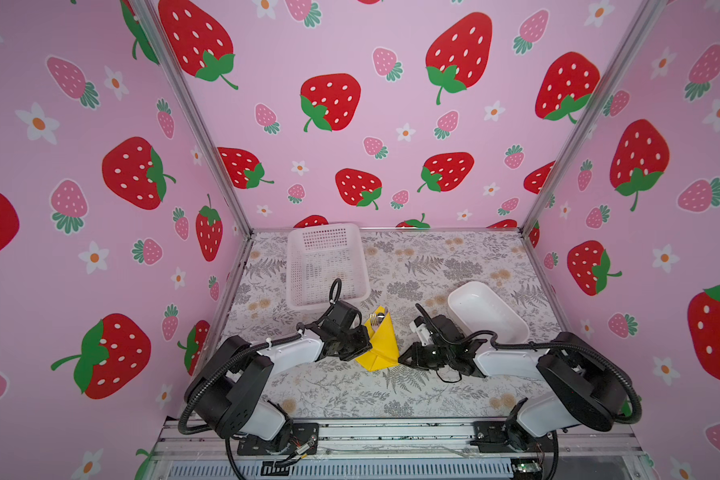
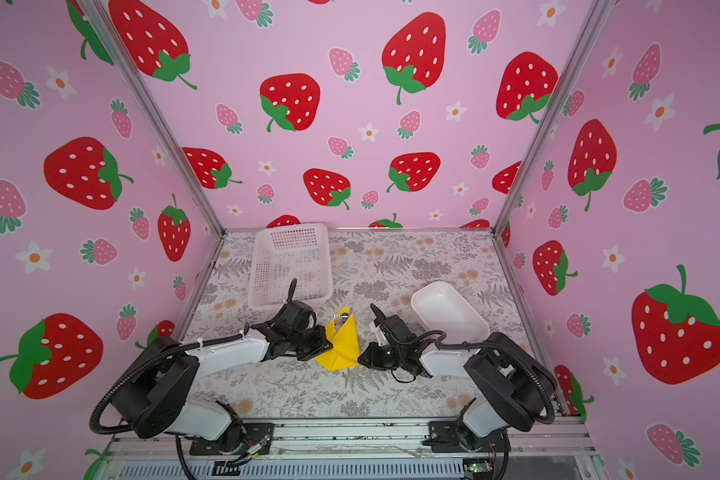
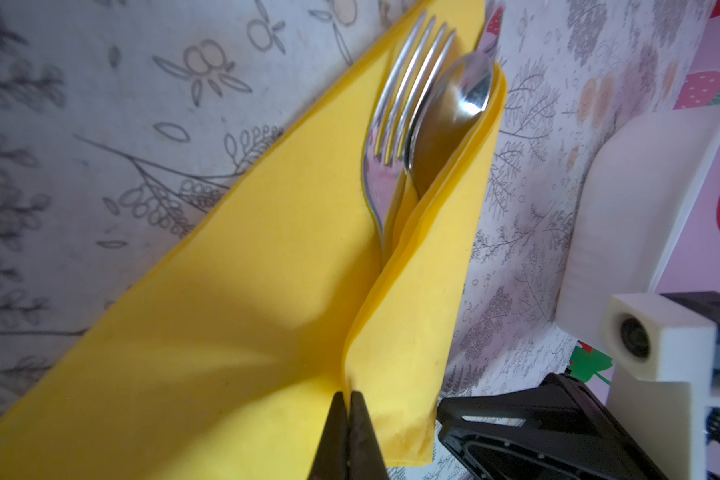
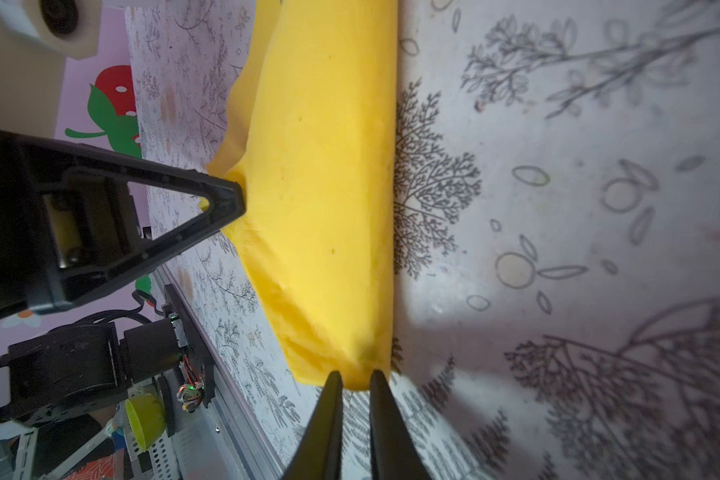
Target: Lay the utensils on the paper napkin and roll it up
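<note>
The yellow paper napkin [image 1: 381,345] [image 2: 341,347] lies folded into a tapering wrap at the table's middle, between both arms. Fork [image 3: 395,124] and spoon [image 3: 453,120] heads stick out of its far end; their handles are hidden inside. In a top view the utensils [image 1: 377,322] show as a small silver glint. My left gripper [image 3: 350,395] [image 1: 367,334] is shut on the edge of the napkin's folded-over flap [image 3: 399,353]. My right gripper [image 4: 355,374] [image 1: 402,358] sits at the napkin's [image 4: 320,187] near right corner. Its tips stand a narrow gap apart with that corner between them.
A white mesh basket [image 1: 327,266] stands at the back left, just beyond the left arm. A white oblong tray [image 1: 487,311] sits at the right, behind the right arm. Pink strawberry walls close in three sides. A metal rail [image 1: 391,432] runs along the front edge.
</note>
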Robot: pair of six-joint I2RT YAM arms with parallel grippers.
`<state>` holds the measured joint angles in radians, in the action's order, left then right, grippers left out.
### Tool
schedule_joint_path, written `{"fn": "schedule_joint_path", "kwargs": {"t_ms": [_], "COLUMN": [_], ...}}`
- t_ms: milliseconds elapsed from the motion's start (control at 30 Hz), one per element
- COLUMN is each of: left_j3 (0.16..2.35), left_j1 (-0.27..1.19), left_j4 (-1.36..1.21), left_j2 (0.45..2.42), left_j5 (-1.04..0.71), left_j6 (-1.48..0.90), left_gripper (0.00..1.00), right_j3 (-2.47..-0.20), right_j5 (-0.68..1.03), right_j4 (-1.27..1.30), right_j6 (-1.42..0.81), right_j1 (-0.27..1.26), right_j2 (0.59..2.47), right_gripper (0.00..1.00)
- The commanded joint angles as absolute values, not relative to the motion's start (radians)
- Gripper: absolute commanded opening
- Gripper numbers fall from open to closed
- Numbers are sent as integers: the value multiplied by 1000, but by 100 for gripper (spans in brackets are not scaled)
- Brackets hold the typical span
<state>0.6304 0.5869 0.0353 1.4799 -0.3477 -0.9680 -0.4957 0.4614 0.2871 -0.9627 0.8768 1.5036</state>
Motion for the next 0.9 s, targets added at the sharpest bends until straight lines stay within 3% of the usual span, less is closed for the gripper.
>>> {"fn": "schedule_joint_path", "kwargs": {"t_ms": [0,567,867], "left_j3": [632,629,642], "left_j1": [585,584,583], "left_j4": [61,69,81], "left_j2": [1487,1476,1474], "left_j5": [-331,-328,-330], "left_j6": [-957,-954,-939], "left_gripper": [0,0,0], "right_j3": [-530,-532,-492], "right_j5": [460,408,347], "right_j4": [278,272,258], "right_j6": [-945,-950,-968], "right_j1": [892,964,929], "right_j2": [1494,1598,1425], "right_gripper": [14,8,10]}}
